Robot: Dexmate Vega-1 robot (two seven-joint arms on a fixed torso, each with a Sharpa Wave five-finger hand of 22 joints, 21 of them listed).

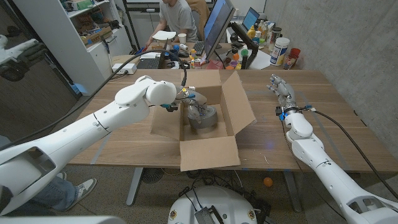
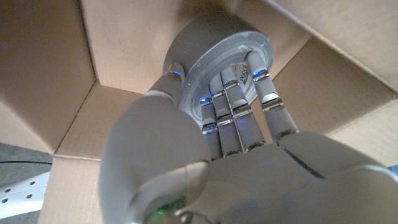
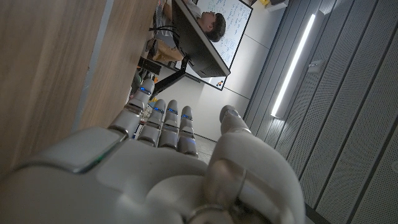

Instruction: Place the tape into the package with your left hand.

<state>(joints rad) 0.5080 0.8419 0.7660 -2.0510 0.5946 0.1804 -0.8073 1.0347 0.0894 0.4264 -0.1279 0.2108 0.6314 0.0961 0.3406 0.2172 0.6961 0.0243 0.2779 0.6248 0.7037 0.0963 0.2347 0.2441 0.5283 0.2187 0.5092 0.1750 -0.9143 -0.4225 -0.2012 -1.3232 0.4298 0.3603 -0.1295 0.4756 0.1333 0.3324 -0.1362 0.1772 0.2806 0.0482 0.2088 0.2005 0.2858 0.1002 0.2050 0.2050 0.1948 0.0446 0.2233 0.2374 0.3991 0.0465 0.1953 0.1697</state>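
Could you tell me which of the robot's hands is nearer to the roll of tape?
Left. The left hand grips the tape inside the box; the right hand waits above the table, off to the right of the box.

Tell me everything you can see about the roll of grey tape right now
The thick roll of silver-grey duct tape is inside the open brown cardboard box, low near its floor. It has a matte grey outer band and a pale inner core ring. The robot's left hand holds it, fingers hooked into the core and the thumb against the outer wall. Whether the roll already rests on the box floor cannot be told.
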